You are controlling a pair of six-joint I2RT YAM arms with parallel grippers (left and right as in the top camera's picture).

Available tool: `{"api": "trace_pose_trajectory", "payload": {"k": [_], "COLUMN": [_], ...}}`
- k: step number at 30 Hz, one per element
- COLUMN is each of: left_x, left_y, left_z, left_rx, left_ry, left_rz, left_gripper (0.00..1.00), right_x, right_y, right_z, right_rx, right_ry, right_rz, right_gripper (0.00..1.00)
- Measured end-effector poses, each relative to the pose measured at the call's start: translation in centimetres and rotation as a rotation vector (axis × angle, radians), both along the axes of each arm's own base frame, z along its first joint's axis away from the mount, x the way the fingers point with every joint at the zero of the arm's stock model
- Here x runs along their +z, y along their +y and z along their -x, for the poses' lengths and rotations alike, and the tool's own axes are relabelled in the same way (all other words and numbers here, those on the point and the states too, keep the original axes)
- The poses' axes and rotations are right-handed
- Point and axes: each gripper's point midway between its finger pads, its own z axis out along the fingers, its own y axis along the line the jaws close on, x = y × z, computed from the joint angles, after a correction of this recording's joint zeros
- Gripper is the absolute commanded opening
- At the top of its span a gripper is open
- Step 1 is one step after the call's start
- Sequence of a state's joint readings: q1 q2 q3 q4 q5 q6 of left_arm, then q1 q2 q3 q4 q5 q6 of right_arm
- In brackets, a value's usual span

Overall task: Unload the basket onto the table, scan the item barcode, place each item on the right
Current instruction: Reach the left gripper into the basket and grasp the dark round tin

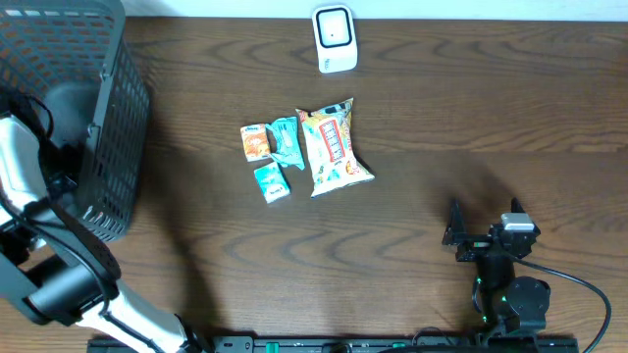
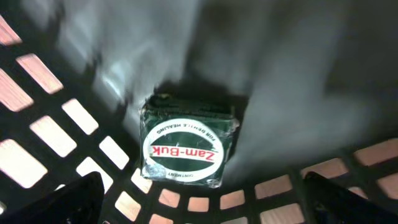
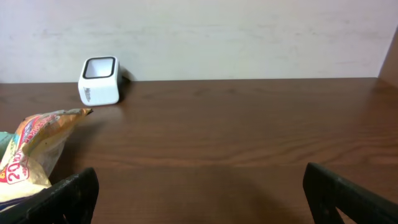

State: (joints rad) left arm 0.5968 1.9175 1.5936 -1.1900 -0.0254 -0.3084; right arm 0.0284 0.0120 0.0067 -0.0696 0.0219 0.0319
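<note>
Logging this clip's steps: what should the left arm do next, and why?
Probably raise the left gripper out of the basket: its jaws stand open and the Zam-Buk box lies free on the basket floor, while the snack bag waits near the scanner.

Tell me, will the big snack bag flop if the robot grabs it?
Probably: the snack bag looks crinkled and thin, so it would likely bend. It looks puffed, so it is likely light for its size. Its glossy film may slip when squeezed.
</note>
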Motion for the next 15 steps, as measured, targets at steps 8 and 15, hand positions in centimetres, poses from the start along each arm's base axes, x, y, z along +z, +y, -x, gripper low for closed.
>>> {"api": "trace_pose_trajectory", "payload": {"k": [8,15], "left_x": [-1.9,-4.0], "left_y": [1.2,0.4], "left_z": [1.6,1.5], "left_rx": [0.064,0.042], "left_ry": [0.004,-0.059], "left_rz": [0.059,0.14], "left_gripper": [1.0,0.99], "right_x": [0.0,0.0], "right_y": [0.0,0.0], "right_z": [0.0,0.0], "right_rx": [0.0,0.0], "right_ry": [0.0,0.0], "right_rz": [0.0,0.0], "right_gripper": [0.99,0.99]}}
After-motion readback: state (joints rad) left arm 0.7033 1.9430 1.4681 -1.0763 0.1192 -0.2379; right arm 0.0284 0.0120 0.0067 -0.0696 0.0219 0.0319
